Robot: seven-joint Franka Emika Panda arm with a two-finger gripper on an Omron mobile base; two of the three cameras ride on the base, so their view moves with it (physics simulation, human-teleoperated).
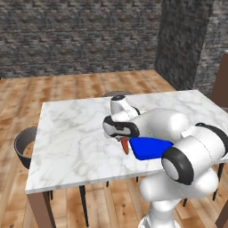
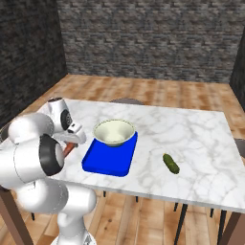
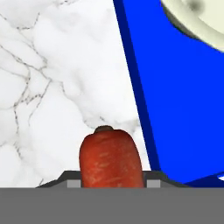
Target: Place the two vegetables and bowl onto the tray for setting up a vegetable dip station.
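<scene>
Orange-red carrot (image 3: 110,158) in claw (image 3: 111,183), stubby dark tip

No readable text, labels, brands or numbers anywhere.

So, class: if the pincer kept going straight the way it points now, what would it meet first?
Probably the white marble tabletop, just beside the bright blue rectangular tray; the pincer holds the orange-red carrot.

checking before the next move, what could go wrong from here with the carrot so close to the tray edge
1. The carrot in the pincer hangs over marble beside the tray rim; released now, it would likely miss.
2. The bowl fills the tray's far end, so a far drop could hit it.
3. The cucumber lies well off to the side.
</scene>
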